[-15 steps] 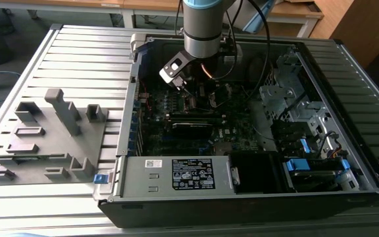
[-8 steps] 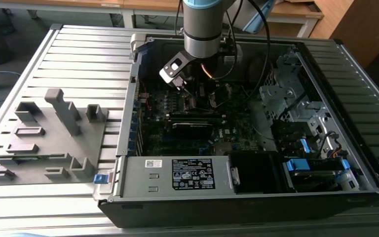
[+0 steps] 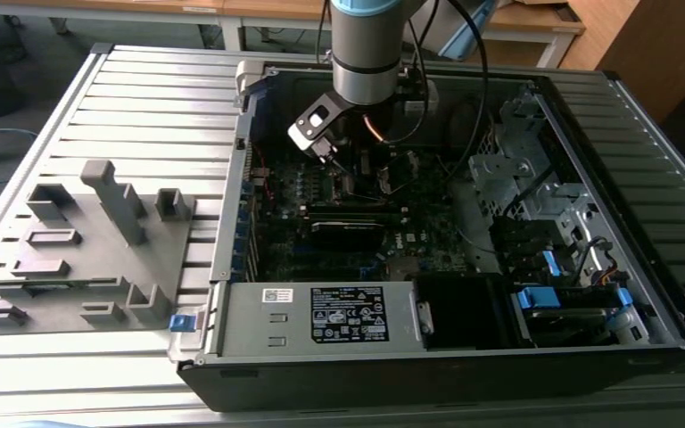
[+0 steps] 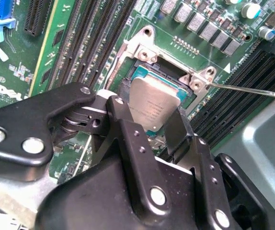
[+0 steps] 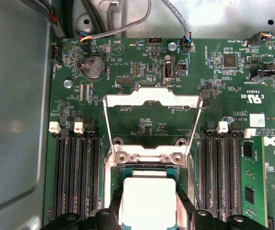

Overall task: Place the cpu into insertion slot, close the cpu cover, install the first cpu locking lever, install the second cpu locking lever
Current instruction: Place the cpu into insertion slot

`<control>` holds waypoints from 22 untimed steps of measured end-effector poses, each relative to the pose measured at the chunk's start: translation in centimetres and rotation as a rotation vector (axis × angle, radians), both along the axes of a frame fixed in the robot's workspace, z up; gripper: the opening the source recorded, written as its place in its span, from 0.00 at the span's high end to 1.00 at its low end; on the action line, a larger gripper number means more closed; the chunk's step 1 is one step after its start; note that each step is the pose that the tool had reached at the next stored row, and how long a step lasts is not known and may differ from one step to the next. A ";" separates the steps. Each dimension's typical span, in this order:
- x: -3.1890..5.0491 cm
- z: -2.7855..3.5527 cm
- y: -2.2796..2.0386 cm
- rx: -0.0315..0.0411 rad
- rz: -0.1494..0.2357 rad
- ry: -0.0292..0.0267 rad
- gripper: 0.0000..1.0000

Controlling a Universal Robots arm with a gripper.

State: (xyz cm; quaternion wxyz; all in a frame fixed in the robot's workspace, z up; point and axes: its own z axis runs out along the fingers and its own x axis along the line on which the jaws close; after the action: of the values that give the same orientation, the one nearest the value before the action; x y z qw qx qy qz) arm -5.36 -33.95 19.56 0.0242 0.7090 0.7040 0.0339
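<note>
As the grey-and-blue robot arm [image 3: 367,53] reaches straight down into an open black PC case [image 3: 438,385], its black two-finger gripper [image 4: 147,115] is clamped on the cpu [image 4: 154,98], a small flat square chip w/ a dull silver-grey metal top. In the second wrist view the fingers [image 4: 128,136] press the chip's opposite edges. The chip is directly over the insertion slot [image 4: 171,73], a small dark square socket recess w/ a thin silvery rim; whether it is fully seated can't be told. The cpu cover [image 5: 152,99], a thin silvery square metal frame w/ a large cut-out centre, stands open beside the slot. A thin silvery lever rod [image 4: 252,91] juts away from one socket corner. Long black memory slots [image 5: 75,177] flank the socket. The case lies on a grey slatted metal table [image 3: 140,107] & holds the green motherboard [image 5: 214,86]. A grey moulded fixture block [image 3: 93,250] sits on the table at the exterior view's left, apart from the case.
</note>
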 end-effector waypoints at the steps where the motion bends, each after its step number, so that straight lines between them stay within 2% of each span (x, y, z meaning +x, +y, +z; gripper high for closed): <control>1: 0.00 0.00 0.00 0.0000 0.000 0.0000 0.47; 9: 0.00 0.12 0.00 0.0001 0.000 0.0000 0.47; 22: 0.00 -0.02 0.00 -0.0002 0.000 0.0002 0.47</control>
State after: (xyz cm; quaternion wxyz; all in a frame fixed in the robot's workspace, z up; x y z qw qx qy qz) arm -5.36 -33.96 19.54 0.0242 0.7091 0.7039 0.0338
